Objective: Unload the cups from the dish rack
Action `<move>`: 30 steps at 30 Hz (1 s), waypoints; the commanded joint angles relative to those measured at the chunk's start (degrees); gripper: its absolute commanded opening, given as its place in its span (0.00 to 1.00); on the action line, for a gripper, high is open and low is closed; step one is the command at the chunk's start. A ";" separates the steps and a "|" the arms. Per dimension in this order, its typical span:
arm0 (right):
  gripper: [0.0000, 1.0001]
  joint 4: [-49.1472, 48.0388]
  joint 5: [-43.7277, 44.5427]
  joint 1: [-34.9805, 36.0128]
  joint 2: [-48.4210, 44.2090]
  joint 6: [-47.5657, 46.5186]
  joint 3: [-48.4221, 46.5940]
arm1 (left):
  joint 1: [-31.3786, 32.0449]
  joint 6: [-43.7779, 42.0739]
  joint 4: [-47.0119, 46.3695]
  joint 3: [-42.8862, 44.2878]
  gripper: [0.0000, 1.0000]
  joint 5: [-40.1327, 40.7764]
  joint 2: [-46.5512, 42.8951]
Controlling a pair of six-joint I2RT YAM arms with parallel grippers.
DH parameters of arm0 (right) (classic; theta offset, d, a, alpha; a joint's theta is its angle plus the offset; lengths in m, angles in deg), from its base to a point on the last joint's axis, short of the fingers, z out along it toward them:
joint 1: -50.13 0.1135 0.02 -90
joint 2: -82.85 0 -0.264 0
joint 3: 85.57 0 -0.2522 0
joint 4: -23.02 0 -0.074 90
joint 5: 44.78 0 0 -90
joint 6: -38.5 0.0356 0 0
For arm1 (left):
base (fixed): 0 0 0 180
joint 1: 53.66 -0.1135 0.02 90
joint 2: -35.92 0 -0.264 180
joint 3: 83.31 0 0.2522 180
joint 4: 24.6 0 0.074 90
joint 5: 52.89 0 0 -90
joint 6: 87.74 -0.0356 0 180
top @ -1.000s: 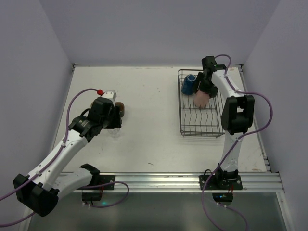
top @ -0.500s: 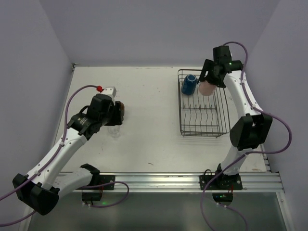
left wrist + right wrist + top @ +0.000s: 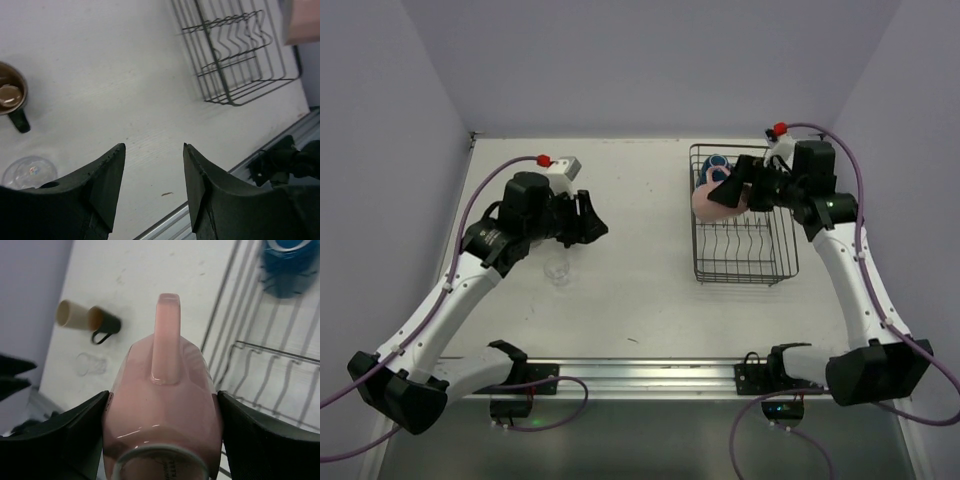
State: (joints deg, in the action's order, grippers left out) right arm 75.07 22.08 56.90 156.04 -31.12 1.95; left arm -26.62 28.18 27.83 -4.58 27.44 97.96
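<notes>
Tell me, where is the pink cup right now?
Right side of the top view: the pink cup is held by the right gripper over the left edge of the dish rack, beside the blue mug.

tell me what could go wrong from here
The right gripper holds the pink cup by its glossy sides; it could slip.
The cup hangs by the left rim of the dish rack, near the blue mug; moving low might clip either.
The clear glass, dark brown mug and cream mug stand together at the left; setting down there could knock one.
</notes>
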 commanded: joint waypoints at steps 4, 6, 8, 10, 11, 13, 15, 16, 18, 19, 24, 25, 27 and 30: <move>0.00 -29.41 -40.78 0.35 -8.84 1.22 15.06 | -0.24 3.61 -14.56 3.50 0.54 -25.10 -0.25; 0.00 -36.67 -45.31 0.88 -11.31 6.06 21.22 | -0.33 5.45 -19.31 3.32 0.54 -28.80 -1.13; 0.00 -46.16 -51.29 1.76 -12.71 11.13 25.69 | -0.24 6.60 -23.01 2.18 0.54 -31.45 -2.44; 0.00 -58.63 -55.59 3.42 -13.33 15.98 28.43 | -0.24 9.24 -30.13 0.52 0.56 -34.00 -3.68; 0.00 -63.02 -56.31 3.95 -13.60 21.83 30.79 | -0.33 10.03 -32.33 -1.58 0.57 -34.53 -4.81; 0.00 -77.12 -57.54 5.62 -13.25 28.19 32.65 | -0.24 12.14 -39.70 -3.87 0.57 -35.33 -5.70; 0.00 -90.84 -57.11 6.85 -12.03 38.39 34.85 | -0.24 14.06 -45.32 -7.13 0.57 -35.68 -6.58; 0.00 -95.02 -56.67 7.38 -11.32 41.55 35.30 | -0.33 14.86 -47.10 -8.09 0.57 -35.85 -6.84; 0.00 -103.53 -55.27 8.96 -9.04 48.42 35.83 | -0.15 17.75 -53.48 -11.86 0.56 -36.03 -7.72; 0.00 -105.67 -54.57 9.58 -8.42 51.05 35.91 | -0.15 18.81 -55.88 -13.19 0.56 -35.86 -8.16; 0.00 -104.49 -49.74 14.14 -6.13 49.94 34.60 | 0.29 20.85 -64.68 -18.73 0.54 -33.75 -11.41; 0.00 -102.81 -48.86 14.76 -5.87 47.58 34.42 | 0.37 20.67 -65.13 -19.09 0.54 -33.49 -11.76; 0.00 -97.30 -46.84 16.51 -5.69 44.67 33.28 | 0.37 20.67 -67.31 -20.05 0.54 -33.57 -12.38; 0.00 -93.06 -45.60 18.28 -4.81 40.71 31.79 | 0.55 21.46 -70.39 -20.58 0.54 -34.27 -12.65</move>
State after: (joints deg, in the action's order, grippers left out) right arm -18.87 -28.98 73.68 151.25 13.21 38.06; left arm -26.51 47.89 -33.50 -24.56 -6.18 86.55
